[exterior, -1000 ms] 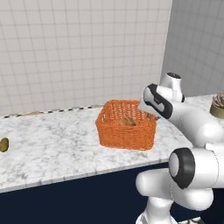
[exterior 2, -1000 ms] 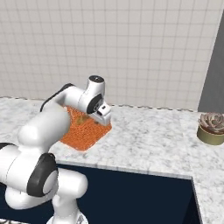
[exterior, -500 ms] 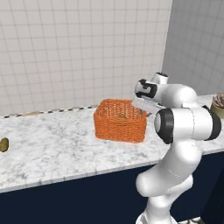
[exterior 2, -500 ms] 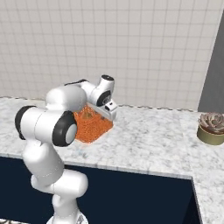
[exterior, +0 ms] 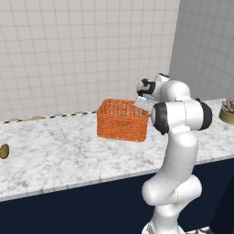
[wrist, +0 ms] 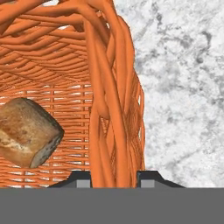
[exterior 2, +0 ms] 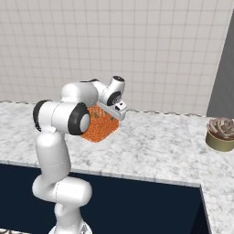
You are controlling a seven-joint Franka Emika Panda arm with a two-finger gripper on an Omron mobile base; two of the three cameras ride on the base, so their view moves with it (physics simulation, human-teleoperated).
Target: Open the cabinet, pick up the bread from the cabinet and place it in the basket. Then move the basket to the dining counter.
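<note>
The fingers (wrist: 111, 179) pinch the woven side wall of the orange basket (exterior: 122, 120), one on each side of it. The basket is above the marbled tabletop (exterior: 55, 151) with the bread (wrist: 27, 132) inside. No writing or labels are readable.

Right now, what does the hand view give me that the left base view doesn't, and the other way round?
Hand view alone: the bread lying inside the basket, and the claw shut astride the basket's wall. Left base view alone: a small yellow-green lump at the far left of the counter and a potted plant at the right. Both: the orange basket above the marbled counter.
</note>
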